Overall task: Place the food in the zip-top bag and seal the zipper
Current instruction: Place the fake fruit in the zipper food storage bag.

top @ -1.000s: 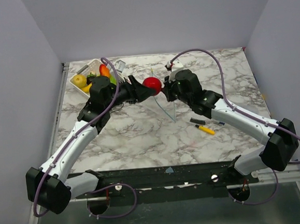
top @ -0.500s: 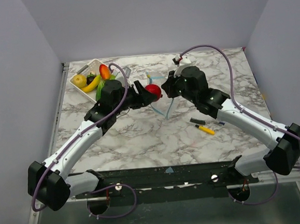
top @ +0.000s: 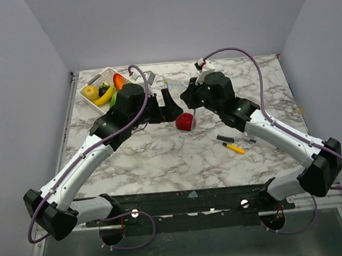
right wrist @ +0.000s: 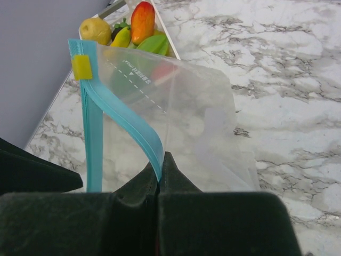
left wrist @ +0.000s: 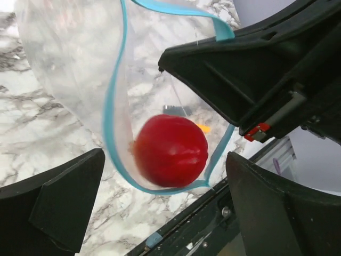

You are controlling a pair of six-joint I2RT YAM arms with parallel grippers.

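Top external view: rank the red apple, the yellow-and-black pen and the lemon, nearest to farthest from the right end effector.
1. Red apple, in the clear bag, just beside the right end effector.
2. Yellow-and-black pen, toward the near right.
3. Lemon, in the basket at the far-left corner.
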